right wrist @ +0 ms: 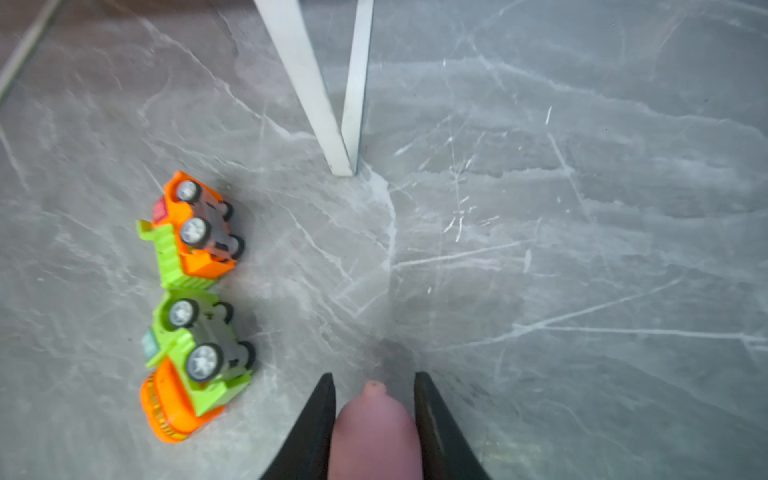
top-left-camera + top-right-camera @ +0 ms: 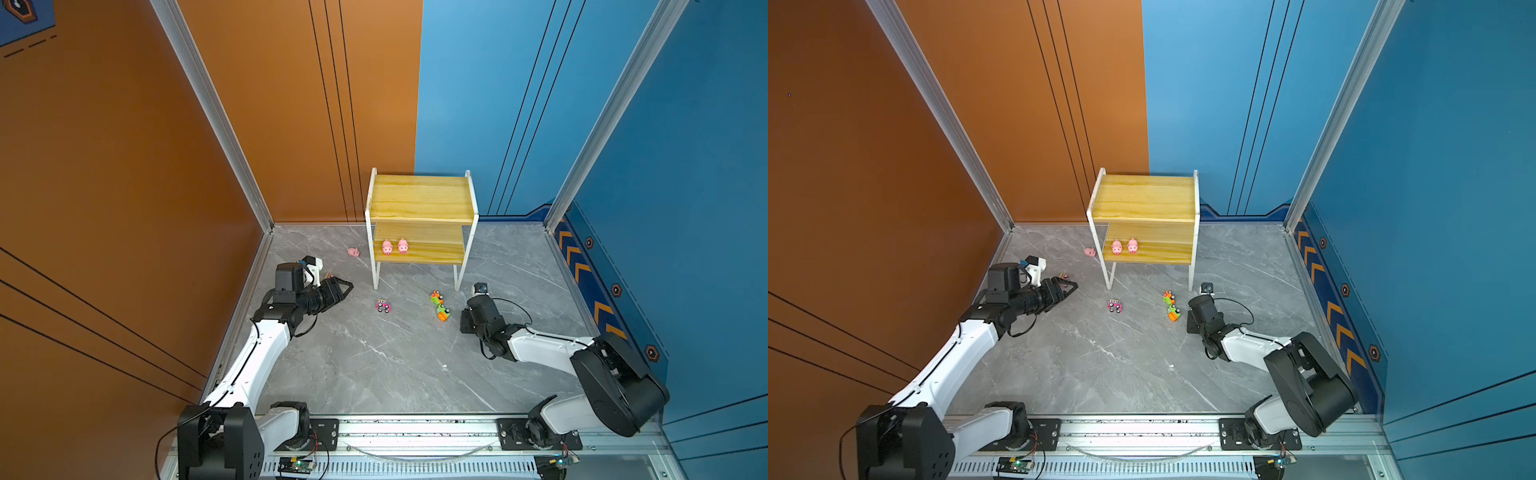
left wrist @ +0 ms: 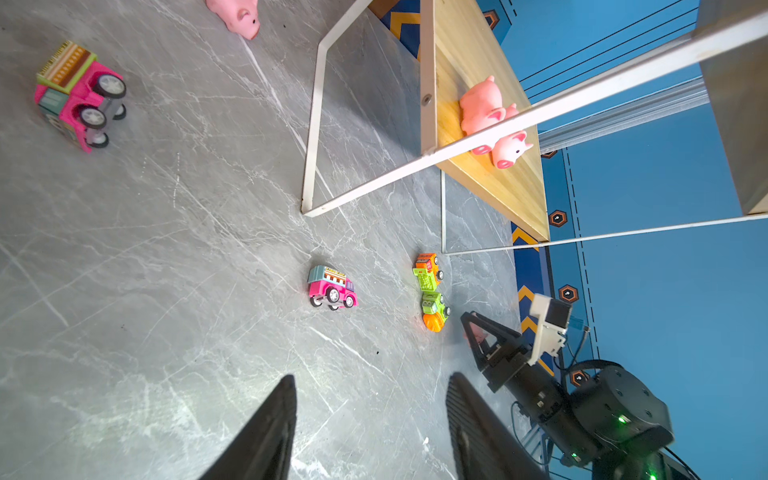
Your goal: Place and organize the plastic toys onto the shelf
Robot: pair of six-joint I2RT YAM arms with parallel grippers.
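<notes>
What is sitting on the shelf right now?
Two pigs stand side by side on the lower board, near its left end. Nothing shows on the top board, which hides the lower board's back.

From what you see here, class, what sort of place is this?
Probably a robot test booth: a left arm and right arm on a metal rail, an orange panel and blue panel framed by an aluminium post, and a prop shelf.
</notes>
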